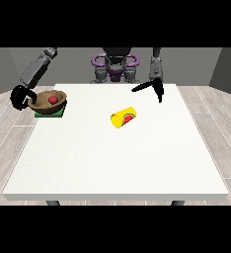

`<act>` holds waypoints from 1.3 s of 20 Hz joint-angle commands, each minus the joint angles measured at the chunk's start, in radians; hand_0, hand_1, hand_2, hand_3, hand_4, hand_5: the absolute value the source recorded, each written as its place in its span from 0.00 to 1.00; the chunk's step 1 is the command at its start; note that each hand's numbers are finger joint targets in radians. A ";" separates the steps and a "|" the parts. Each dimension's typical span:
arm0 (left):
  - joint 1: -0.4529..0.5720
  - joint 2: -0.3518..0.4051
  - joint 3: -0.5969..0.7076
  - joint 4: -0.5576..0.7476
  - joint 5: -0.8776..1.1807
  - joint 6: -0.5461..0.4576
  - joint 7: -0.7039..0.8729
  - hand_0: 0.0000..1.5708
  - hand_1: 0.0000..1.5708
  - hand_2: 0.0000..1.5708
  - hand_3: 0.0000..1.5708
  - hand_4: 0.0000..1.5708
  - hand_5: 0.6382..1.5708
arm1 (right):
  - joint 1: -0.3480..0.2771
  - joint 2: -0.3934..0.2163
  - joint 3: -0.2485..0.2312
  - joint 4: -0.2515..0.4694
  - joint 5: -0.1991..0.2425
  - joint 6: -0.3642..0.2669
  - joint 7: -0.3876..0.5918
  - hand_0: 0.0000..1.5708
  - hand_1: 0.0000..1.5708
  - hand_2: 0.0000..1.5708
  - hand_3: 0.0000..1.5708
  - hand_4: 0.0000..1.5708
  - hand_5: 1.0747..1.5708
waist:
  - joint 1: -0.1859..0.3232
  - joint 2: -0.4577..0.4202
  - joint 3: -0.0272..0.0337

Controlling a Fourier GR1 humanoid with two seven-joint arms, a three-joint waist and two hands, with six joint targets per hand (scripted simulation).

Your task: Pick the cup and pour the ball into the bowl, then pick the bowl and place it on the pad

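Already the bowl sits on the green pad with the red ball inside; it looks rigid and light, best held by its rim; the hand at the view's left curls round that rim; the hand at the view's right hangs spread; the yellow cup lies toppled mid-table.

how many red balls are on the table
1: a small red ball lies inside the brown wooden bowl on the green pad, at the table's far corner, view's left.
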 commanded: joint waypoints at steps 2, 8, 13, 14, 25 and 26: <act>0.038 0.011 -0.010 -0.082 0.003 -0.023 0.060 0.00 0.00 0.00 0.00 0.00 0.99 | -0.024 0.005 -0.016 0.063 -0.017 0.024 0.010 1.00 1.00 1.00 0.14 0.64 1.00 | -0.010 -0.020 -0.0009; 0.040 0.002 -0.006 -0.066 0.024 -0.044 0.103 0.00 0.00 0.00 0.00 0.00 1.00 | -0.058 -0.023 -0.018 0.086 -0.034 0.025 0.131 1.00 1.00 1.00 0.17 0.47 1.00 | -0.007 -0.097 -0.0020; 0.082 0.009 -0.021 -0.153 0.046 -0.077 0.108 0.00 0.00 0.00 0.00 0.00 1.00 | -0.033 -0.024 0.003 0.090 -0.004 0.042 0.062 1.00 1.00 1.00 0.65 0.47 1.00 | 0.008 -0.032 -0.0010; 0.103 0.012 -0.018 -0.139 0.035 -0.069 0.097 0.00 0.00 0.00 0.00 0.00 1.00 | -0.005 0.003 0.024 0.080 0.015 0.025 0.044 1.00 1.00 1.00 0.59 0.45 1.00 | 0.003 -0.076 -0.0015; 0.087 0.036 0.008 -0.232 0.048 -0.069 0.096 0.00 0.00 0.00 0.00 0.00 0.99 | -0.035 -0.168 0.035 0.099 0.072 -0.063 0.071 0.12 0.12 0.30 0.27 0.00 0.84 | -0.003 0.029 -0.0011; 0.155 -0.004 -0.045 -0.283 0.022 -0.056 0.142 0.00 0.00 0.00 0.00 0.00 0.99 | -0.027 -0.160 0.043 0.111 0.081 -0.065 0.069 0.00 0.00 0.27 0.21 0.00 0.82 | 0.004 -0.010 -0.0006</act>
